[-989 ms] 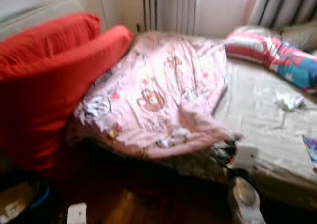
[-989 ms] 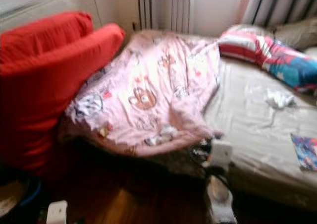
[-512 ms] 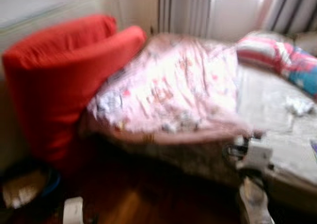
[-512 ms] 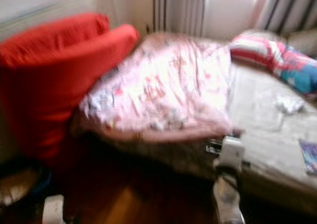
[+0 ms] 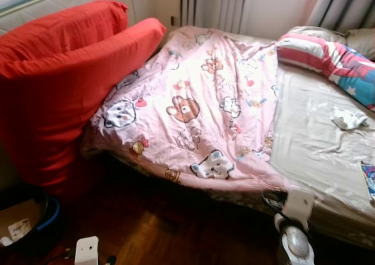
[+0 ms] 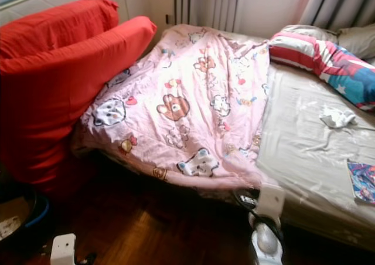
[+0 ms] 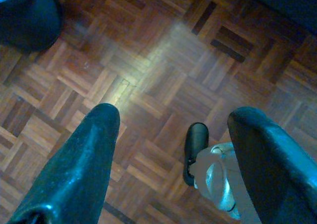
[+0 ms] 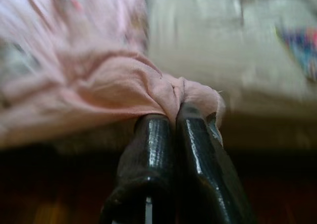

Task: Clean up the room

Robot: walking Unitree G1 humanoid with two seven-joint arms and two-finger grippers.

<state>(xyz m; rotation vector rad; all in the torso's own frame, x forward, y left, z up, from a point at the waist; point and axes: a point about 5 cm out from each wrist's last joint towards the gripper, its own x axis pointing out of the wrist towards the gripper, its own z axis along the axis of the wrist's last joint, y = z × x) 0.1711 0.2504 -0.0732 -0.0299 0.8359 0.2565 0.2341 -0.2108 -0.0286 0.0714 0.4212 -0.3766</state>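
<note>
A pink cartoon-print blanket (image 5: 199,101) is spread over the left half of the bed, its lower edge hanging over the near side. My right gripper (image 8: 174,121) is shut on a bunched corner of the pink blanket (image 8: 148,83), at the near bed edge where the right gripper (image 5: 273,198) shows below the hem. My left gripper (image 7: 173,117) hangs open over the parquet floor (image 7: 163,45), holding nothing.
Two big red cushions (image 5: 64,71) lean at the bed's left. The bare beige sheet (image 5: 316,153) carries a crumpled white cloth (image 5: 348,119), a colourful booklet (image 6: 361,180) and a striped pillow (image 5: 328,57). A blue-rimmed bin (image 5: 26,218) stands on the floor at left.
The head camera has swung and steadied, so the picture is sharp now. My right gripper still holds the blanket corner, which sits a little lower against the bed edge and looks pulled flatter.
</note>
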